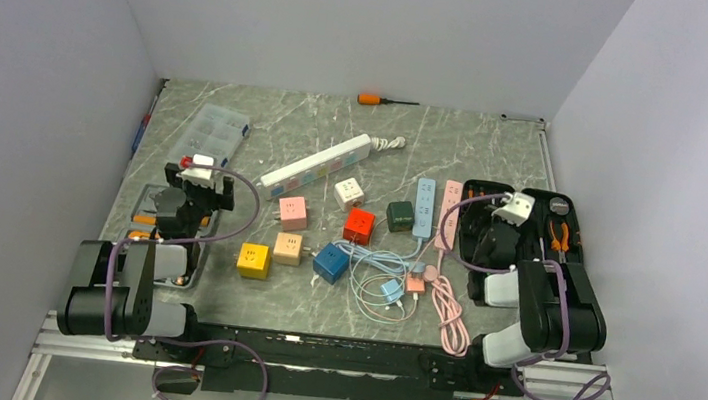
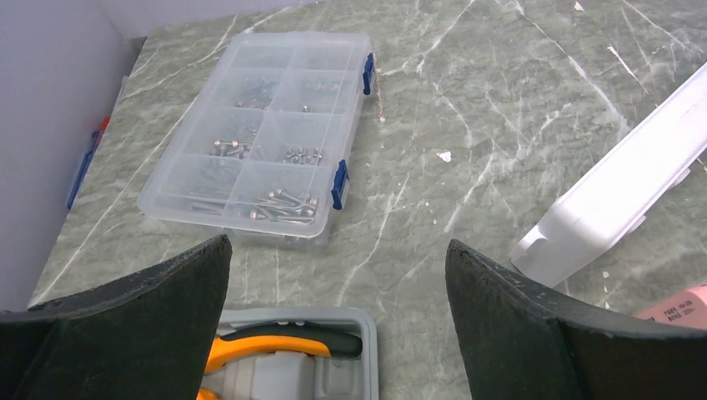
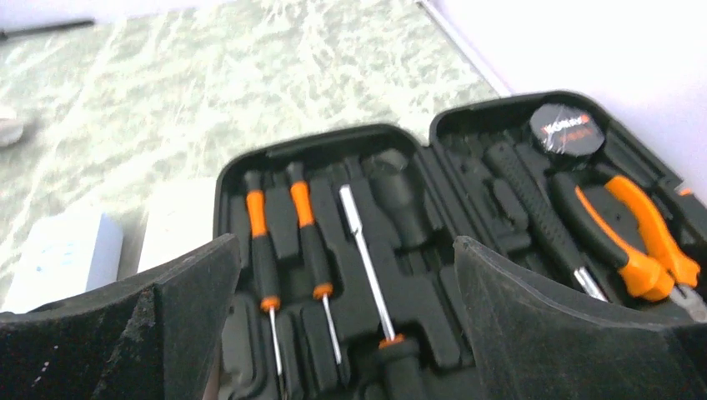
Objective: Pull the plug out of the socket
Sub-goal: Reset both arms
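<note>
The left claw (image 2: 336,246) and right claw (image 3: 345,242) are held low, tilted forward-down, spread wide, empty; the long white plastic socket strip (image 1: 319,164) is laid diagonally.

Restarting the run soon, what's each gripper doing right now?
Left gripper: open, holding nothing.
Right gripper: open, holding nothing.

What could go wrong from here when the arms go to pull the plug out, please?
The blue and pink cables lie tangled; pulling one could drag the blue cube adapter beside them.
The blue power strip lies loose and may slide along unless one tool holds it.
The right tool hangs open over the tool case and might snag it on leaving.
</note>
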{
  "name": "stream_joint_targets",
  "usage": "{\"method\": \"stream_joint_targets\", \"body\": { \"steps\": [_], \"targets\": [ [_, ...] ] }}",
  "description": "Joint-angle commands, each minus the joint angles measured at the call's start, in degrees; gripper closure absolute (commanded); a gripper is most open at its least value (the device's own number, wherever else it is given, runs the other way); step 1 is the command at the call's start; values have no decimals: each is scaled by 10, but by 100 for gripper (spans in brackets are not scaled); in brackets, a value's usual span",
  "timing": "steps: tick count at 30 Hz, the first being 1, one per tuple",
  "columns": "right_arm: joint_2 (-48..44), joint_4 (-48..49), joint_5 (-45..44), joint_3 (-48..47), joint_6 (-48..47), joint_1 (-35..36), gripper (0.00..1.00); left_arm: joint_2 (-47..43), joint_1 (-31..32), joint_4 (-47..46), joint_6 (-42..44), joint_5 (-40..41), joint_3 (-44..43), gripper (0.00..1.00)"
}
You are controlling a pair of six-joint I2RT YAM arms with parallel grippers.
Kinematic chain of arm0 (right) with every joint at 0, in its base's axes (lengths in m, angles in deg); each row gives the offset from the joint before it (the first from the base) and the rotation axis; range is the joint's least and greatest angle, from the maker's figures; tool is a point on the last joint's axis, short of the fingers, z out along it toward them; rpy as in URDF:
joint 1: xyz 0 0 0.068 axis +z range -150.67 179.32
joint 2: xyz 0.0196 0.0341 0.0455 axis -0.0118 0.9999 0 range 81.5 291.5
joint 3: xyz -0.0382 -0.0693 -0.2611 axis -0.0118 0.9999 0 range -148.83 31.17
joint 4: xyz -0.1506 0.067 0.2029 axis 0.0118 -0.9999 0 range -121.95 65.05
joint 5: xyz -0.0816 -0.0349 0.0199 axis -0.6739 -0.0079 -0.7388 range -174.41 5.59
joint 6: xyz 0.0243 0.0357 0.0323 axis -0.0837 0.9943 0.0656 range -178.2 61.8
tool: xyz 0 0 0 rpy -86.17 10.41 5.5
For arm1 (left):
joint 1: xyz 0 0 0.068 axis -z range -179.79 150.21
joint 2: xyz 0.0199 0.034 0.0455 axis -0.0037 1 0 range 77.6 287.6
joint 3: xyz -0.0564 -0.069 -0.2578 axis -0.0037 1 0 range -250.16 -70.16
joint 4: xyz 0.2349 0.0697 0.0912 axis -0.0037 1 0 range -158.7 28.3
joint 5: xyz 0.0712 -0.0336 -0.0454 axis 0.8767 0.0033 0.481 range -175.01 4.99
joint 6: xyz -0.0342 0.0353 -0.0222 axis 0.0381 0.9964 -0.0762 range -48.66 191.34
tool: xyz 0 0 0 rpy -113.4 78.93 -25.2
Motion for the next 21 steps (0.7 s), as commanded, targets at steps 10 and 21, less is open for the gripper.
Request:
{"method": "stream_joint_targets", "body": {
  "steps": [10, 21],
  "targets": [
    [-9, -38, 24, -26, 18, -24, 0, 4, 4, -8, -12, 13, -6, 1],
    [-10, -39, 24, -26, 19, -24, 0, 4, 8, -6, -11, 21, -7, 1]
  ]
}}
